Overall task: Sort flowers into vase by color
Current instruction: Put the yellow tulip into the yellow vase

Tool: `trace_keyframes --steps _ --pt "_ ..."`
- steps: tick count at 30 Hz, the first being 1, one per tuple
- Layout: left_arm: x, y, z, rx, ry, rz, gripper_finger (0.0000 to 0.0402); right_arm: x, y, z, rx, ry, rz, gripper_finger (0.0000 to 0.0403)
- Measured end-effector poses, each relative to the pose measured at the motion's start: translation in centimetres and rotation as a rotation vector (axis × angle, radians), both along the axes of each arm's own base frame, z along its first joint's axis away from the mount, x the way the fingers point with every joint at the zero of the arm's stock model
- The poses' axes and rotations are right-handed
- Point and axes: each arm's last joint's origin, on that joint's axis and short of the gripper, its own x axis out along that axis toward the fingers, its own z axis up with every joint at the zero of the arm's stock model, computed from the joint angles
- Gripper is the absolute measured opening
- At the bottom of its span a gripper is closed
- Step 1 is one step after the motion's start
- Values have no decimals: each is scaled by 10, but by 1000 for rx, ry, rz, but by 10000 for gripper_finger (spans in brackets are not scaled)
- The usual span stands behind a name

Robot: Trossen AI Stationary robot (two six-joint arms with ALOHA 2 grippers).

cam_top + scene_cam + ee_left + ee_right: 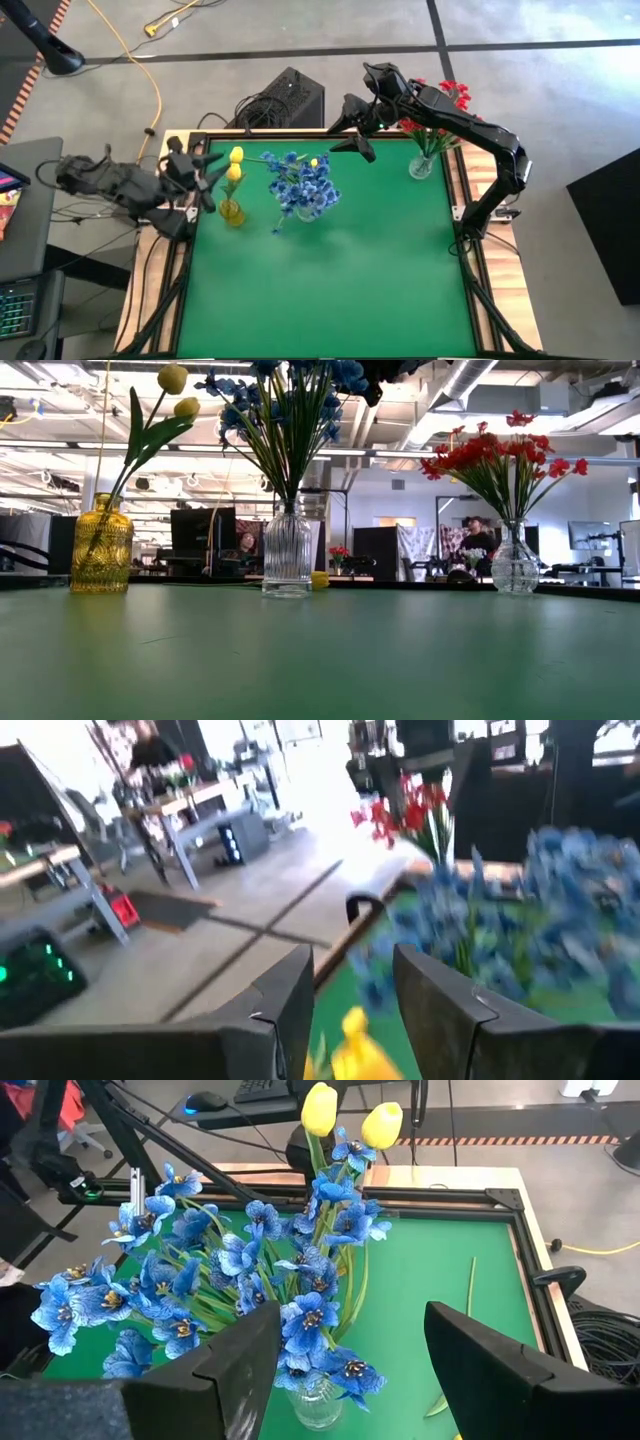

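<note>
- Green worktop (330, 290): your yellow tulips (235, 163), blue flowers (303, 185), red flowers (445, 105) each sit in a vase.
- Left gripper (207, 172) beside the tulips, fingers parted, empty.
- Right gripper (358, 128) spread wide above the blue flowers.

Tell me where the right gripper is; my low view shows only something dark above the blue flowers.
Observer: The right gripper hangs open above and just behind the blue flowers.
Operator: Anything left unsorted?
Observer: One yellow tulip lies on the mat behind the blue flowers' clear vase.
Operator: And the left gripper?
Observer: The left gripper is open, beside the yellow tulips in the yellow vase.
</note>
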Motion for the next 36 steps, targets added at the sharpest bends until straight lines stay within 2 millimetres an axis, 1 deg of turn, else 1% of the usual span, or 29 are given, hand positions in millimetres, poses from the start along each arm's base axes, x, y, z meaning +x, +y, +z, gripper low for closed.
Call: trace_keyframes --steps 3,5,10,12,15,17,19,22,24,27,30,36 --pt "8 13 11 60 -34 13 128 0 0 0 -1 -1 0 276" --pt "11 24 15 92 -42 47 128 0 0 0 -1 -1 0 276" --pt "16 62 13 95 -8 138 128 0 0 0 -4 -1 2 276" --pt "16 80 11 78 8 151 128 0 0 0 -6 2 4 276" --pt "14 111 14 49 25 162 128 -1 1 -2 0 17 5 276" --pt "13 134 17 20 25 157 127 -2 1 -3 4 32 7 276" --pt "12 160 16 -24 38 144 127 -3 2 -5 1 52 17 276" --pt "14 196 8 -105 57 103 127 -5 5 -9 -9 89 42 276" --pt "16 217 0 -147 77 81 127 -5 7 -11 -7 111 54 276" --pt "18 240 -18 -182 154 72 127 -7 9 -13 -15 139 74 276" --pt "24 253 -31 -175 226 51 127 -15 7 -13 -7 165 65 276" --pt "31 265 -53 -182 362 -3 127 -32 7 -8 -18 179 56 276"
